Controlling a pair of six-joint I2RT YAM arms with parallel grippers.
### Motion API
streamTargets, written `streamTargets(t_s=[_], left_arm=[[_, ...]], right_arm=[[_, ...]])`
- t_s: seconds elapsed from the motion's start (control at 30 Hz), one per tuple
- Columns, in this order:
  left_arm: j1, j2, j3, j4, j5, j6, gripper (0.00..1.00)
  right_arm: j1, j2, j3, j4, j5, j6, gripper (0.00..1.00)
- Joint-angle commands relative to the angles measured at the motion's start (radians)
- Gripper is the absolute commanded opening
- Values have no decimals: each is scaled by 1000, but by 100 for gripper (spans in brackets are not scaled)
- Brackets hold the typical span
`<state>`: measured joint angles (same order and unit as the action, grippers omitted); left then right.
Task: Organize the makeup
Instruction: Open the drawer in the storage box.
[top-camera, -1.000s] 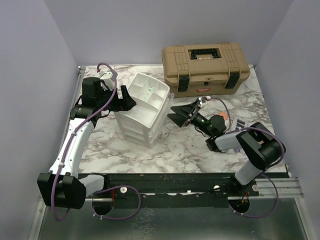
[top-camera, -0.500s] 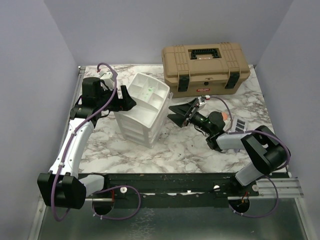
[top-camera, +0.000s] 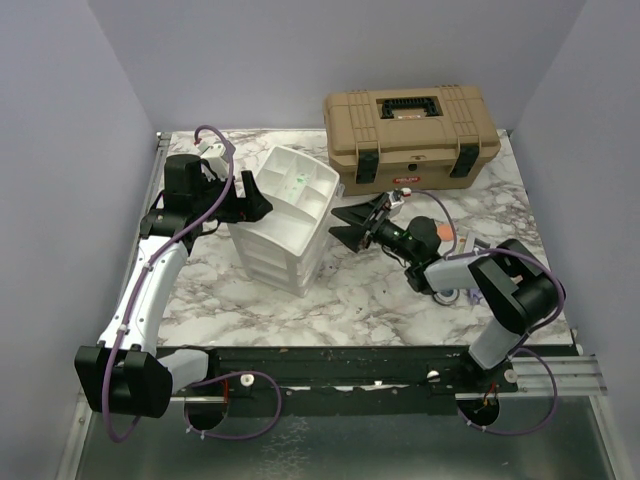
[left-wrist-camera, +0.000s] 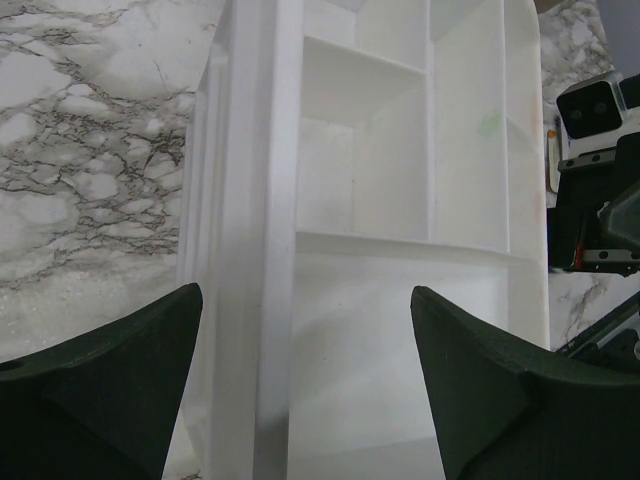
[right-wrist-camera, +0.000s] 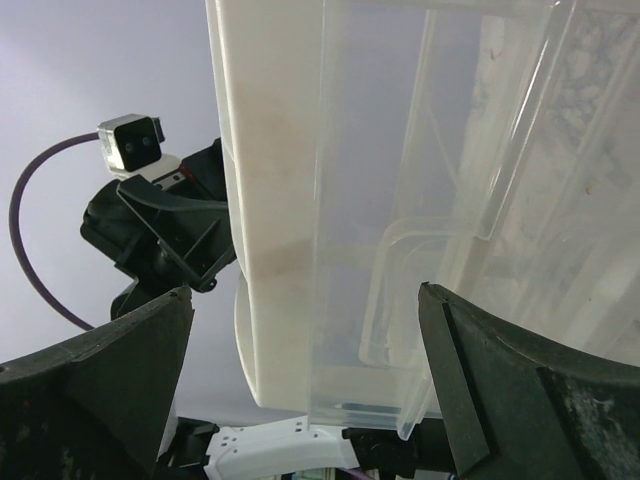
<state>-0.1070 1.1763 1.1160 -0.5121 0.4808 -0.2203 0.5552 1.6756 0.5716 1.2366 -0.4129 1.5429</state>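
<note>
The makeup lies on the table (top-camera: 350, 290), right of the drawer unit (top-camera: 285, 215). A salmon disc (top-camera: 444, 232) shows just beside the right arm's wrist (any other pieces there cannot be made out under the arm). The right gripper (top-camera: 345, 222) is near the unit's right side, facing its clear drawer fronts, jaws spread wide and holding nothing. The left gripper (left-wrist-camera: 302, 292) is also spread wide and empty, with one finger on each side of the unit's left wall at the top tray; contact cannot be confirmed. The toolbox (top-camera: 410, 135) stands upright at the far edge, behind the unit.
</note>
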Motion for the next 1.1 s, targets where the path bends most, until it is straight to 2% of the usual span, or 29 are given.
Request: streamTargets(t_s=[0.0,0.43,0.83,1.07], left_arm=[[-4,2,10,-34,8,-5,87],[-5,11,10,-34,8,-9,87],[-4,8,4,-34,-2,-10,87],[-4,8,-4,-34,-31,-14,87]], right_arm=[[1,14,19,20,-22,8,100],[32,113,91,147,-71,45,100],[32,108,-12,446,-2,142,95],[32,8,-109,440,79,104,93]])
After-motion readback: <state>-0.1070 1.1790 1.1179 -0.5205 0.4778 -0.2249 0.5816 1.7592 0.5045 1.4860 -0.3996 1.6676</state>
